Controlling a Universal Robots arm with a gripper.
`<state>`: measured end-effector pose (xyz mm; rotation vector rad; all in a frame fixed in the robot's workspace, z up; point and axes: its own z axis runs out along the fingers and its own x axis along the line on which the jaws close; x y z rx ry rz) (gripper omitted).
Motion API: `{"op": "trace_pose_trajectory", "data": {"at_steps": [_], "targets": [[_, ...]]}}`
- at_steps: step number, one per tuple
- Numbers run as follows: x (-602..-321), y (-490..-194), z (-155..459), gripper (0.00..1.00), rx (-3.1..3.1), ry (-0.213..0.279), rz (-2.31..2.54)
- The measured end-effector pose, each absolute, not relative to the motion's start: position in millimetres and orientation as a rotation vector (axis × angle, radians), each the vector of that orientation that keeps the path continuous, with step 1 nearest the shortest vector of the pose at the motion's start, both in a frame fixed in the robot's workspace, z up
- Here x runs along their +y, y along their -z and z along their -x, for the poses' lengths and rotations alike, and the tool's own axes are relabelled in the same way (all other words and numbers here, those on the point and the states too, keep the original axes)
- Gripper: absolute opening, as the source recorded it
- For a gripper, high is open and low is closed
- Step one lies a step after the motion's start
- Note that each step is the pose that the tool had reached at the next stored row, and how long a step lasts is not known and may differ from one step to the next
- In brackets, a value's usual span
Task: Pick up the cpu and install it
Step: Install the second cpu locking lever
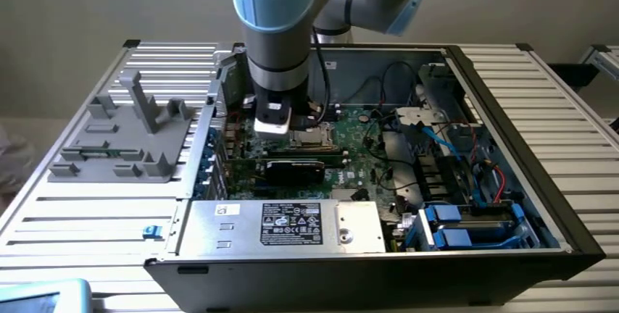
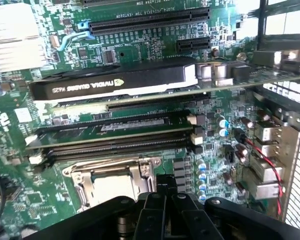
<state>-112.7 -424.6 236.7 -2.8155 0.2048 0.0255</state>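
Surface: slatted metal surface (image 1: pixel 87 211) carrying an open computer case (image 1: pixel 541 182).
Gripper (image 2: pixel 155 200): fingers together, holding nothing, low above the socket frame (image 2: pixel 85 175).
Cpu (image 2: pixel 112 185): seated in that frame, near the case's middle.

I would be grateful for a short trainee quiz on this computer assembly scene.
1. True or false: the grey plastic fixture stands inside the open black computer case.
2. The tool hangs over: A) the green motherboard; B) a blue drive bay; C) the labelled silver box.
3. Which brand is printed on the long black card?
Key: 1 false, it stands on the slatted metal table beside the case; 2 A; 3 Nvidia.
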Motion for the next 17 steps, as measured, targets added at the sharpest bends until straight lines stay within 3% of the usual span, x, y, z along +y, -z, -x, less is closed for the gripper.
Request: {"op": "trace_pose_trajectory", "data": {"at_steps": [7,17], "targets": [[-424.6,-264.3,106.2,0.11,0.205,-0.025,2.818],[-418.4,-279.6,104.2,0.11,0.205,-0.018,2.9]]}}
